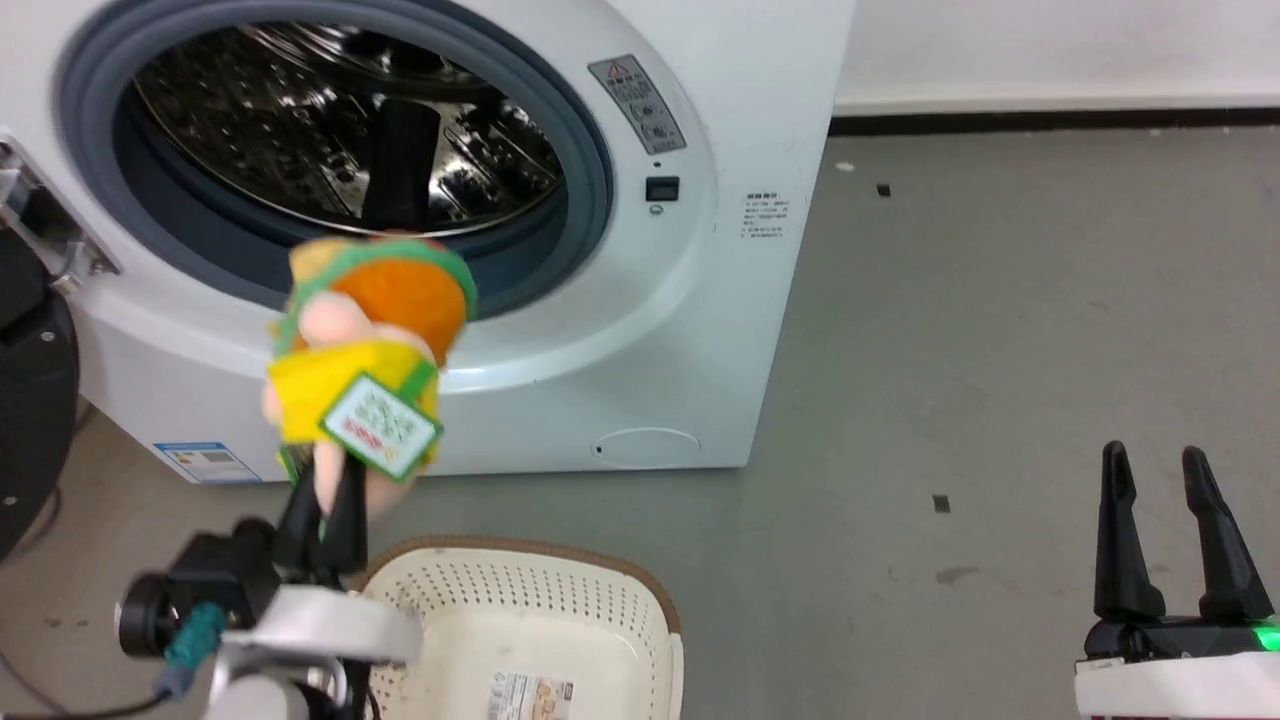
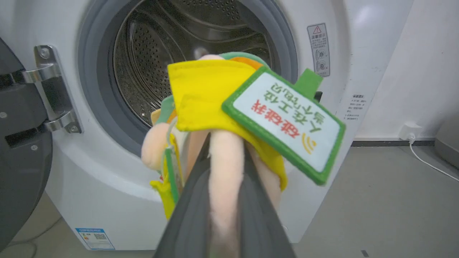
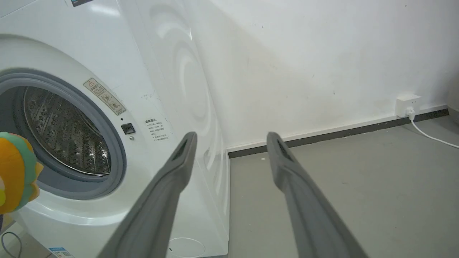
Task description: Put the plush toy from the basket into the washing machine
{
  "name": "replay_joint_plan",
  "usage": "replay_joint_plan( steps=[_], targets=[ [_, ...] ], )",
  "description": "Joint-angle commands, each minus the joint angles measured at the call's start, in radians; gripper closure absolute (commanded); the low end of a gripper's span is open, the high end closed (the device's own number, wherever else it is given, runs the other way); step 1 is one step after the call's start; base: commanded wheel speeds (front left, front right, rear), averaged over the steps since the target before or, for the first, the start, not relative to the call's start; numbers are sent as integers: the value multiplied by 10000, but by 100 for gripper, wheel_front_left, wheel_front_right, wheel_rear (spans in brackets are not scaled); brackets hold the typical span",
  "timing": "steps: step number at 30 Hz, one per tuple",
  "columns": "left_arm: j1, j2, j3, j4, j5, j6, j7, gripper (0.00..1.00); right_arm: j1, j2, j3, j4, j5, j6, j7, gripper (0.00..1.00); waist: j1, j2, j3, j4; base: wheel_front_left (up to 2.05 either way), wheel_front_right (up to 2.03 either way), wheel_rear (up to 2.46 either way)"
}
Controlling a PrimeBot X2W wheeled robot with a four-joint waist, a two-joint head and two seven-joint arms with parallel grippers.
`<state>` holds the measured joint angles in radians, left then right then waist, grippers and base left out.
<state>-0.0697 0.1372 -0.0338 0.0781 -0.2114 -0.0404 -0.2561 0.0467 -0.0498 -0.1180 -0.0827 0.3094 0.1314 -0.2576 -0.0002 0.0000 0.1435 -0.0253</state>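
From the head, the left claw (image 1: 325, 500) rises at lower left with its two dark fingers pinched on the lower part of the plush toy (image 1: 370, 350). The toy is held up in the air in front of the lower rim of the washing machine (image 1: 740, 150) porthole and above the far-left corner of the basket (image 1: 640, 575), touching neither. Its green-and-white tag (image 1: 380, 425) hangs toward the camera. The steel drum (image 1: 300, 130) stands open behind it, and the right claw (image 1: 1160, 470) sits at lower right over the grey floor (image 1: 1000, 320), fingers parted with nothing between them. The left wrist view looks along the left claw (image 2: 224, 168), which is closed on a pale peach limb of the plush toy (image 2: 204, 93). The yellow body and tag (image 2: 287, 122) sit before the drum (image 2: 150, 64) opening, and the door (image 2: 18, 161) is swung out on its hinge (image 2: 53, 86). In the right wrist view, the right claw (image 3: 231, 138) is spread wide and aimed at the washing machine's (image 3: 161, 53) right flank and the wall – the plush toy (image 3: 16, 172) peeks in at the left edge, outside the porthole.
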Motion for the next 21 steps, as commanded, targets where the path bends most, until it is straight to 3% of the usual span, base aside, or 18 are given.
replay_joint_plan(
  steps=[1,7,21],
  targets=[
    [-707,143,132,10,160,-86,-56,100,-246,-4,91,-100,-83,-7,-42,0,2,0,491,-203,0,0,0],
    [-2170,735,365,579,187,-218,141,100,-688,-4,151,-323,-68,-7,-42,0,2,0,1547,-576,0,0,0],
    [-7299,3044,948,2284,92,-467,2496,100,-1991,-4,-36,-451,449,-7,-42,0,2,0,4612,-1844,0,0,0]
  ],
)
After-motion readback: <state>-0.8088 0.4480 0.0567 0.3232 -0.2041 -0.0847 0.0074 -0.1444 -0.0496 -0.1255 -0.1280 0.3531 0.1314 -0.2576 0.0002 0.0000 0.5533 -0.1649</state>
